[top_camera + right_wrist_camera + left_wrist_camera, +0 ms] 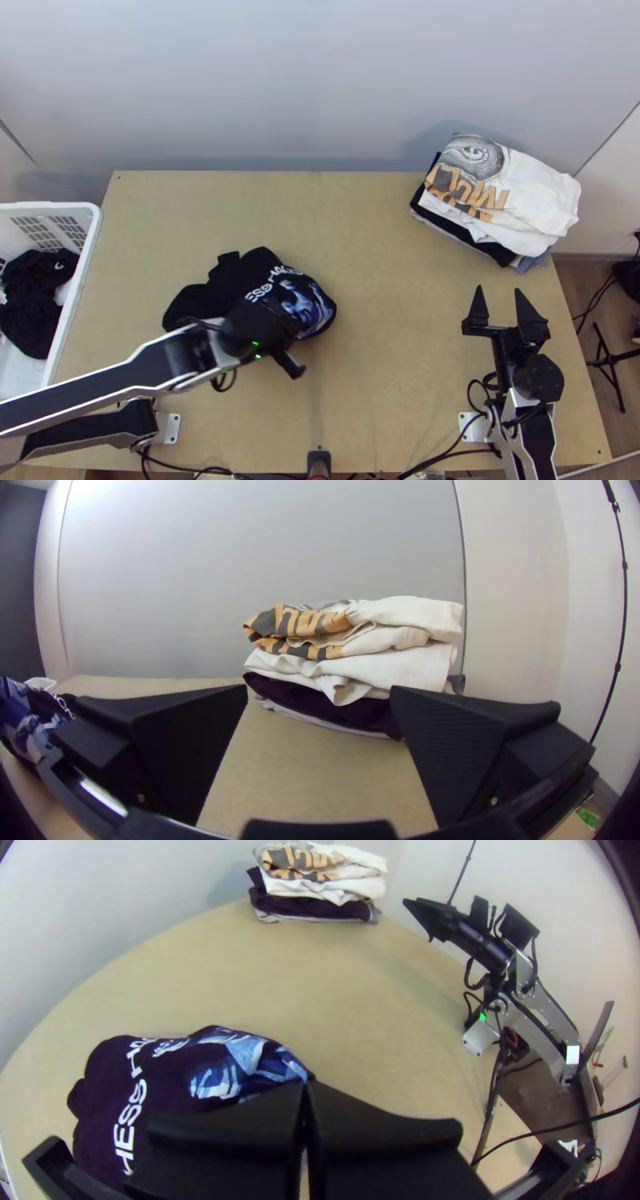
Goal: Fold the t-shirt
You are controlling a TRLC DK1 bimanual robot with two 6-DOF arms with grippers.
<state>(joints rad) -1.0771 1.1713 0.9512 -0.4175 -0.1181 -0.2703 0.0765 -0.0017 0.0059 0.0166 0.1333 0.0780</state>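
White plastic basket (94,240) at the far left, beside the table's left edge, black clothes (36,296) bunched inside, some white cloth with them. Left arm (104,388) comes in from lower left, reaching over the table to the t-shirt. Black t-shirt (240,276), white lettering and blue-white print, lies left of the table's middle. Bunched, not flat; lumpy dark part toward the basket, print toward the table's middle, lettering between. Left gripper (276,316) over the near side of the t-shirt, partly covering it. Left wrist view: its fingers (380,1123) pressed together, tips at the print end of the t-shirt; can't tell if any cloth is caught under the tips. Black post (318,460) at the table's near edge, about mid-width, cables (448,456) along that edge. Stack of folded clothes (524,200) at the far right corner: white shirt with grey and orange print on top, more white cloth under it, then black, then pale grey at the bottom, some blue-grey cloth at one side. Right gripper (498,290) near the table's right side, on the near side of the stack, apart from it, fingers spread wide, nothing between them, pointing away from its base. Black stand (610,362) on the floor, right of the table.
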